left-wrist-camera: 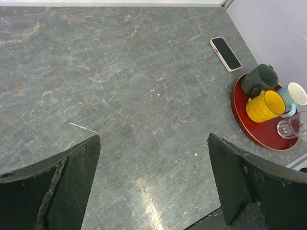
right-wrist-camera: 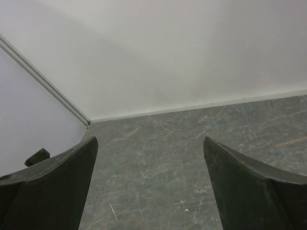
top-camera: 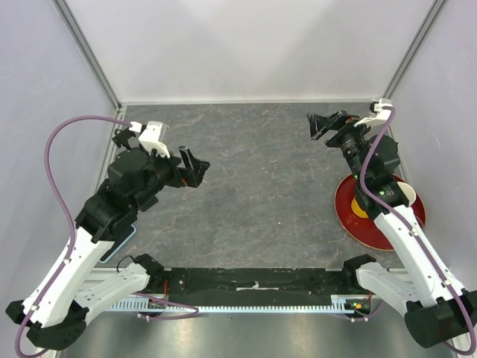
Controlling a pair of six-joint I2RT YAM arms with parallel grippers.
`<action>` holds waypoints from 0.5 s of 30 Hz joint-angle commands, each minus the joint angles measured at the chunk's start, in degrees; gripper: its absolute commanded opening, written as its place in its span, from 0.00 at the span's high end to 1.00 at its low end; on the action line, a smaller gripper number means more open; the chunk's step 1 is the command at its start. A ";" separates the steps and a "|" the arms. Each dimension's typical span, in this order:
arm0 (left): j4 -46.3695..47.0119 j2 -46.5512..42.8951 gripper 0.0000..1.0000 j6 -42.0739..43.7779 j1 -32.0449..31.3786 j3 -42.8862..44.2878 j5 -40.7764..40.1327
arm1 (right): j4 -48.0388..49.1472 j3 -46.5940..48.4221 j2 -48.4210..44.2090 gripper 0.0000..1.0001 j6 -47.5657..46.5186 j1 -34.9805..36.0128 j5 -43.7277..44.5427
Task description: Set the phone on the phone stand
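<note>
the phone (left-wrist-camera: 225,53) lies flat, screen up, near the table's (left-wrist-camera: 120,86) right edge, close to but apart from the red tray (left-wrist-camera: 259,137) (it carries a dark green mug (left-wrist-camera: 259,79), a yellow mug (left-wrist-camera: 263,106), a pale blue mug (left-wrist-camera: 295,96) and a clear glass (left-wrist-camera: 290,127)). the left gripper (left-wrist-camera: 153,141) hangs over the table's left side, jaws spread wide and empty. the right gripper (right-wrist-camera: 148,141), near the far right corner, is equally agape and holds nothing.

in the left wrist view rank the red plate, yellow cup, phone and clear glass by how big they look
1. red plate
2. yellow cup
3. phone and clear glass: about alike. The phone lies farther off and the glass reaches the frame edge, so unranked.
</note>
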 commanded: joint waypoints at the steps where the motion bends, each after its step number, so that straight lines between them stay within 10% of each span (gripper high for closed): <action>1: 0.57 2.31 0.00 -0.81 -0.07 1.62 0.89 | 1.49 1.71 0.93 0.02 -0.43 0.80 -1.31; 9: -3.83 13.92 0.00 -1.25 21.70 6.27 15.66 | 1.85 3.11 3.39 0.02 -4.39 1.42 -10.71; 15: -3.74 18.76 0.00 -0.10 30.60 12.51 -5.94 | 1.50 3.99 5.06 0.02 -6.85 1.59 -18.10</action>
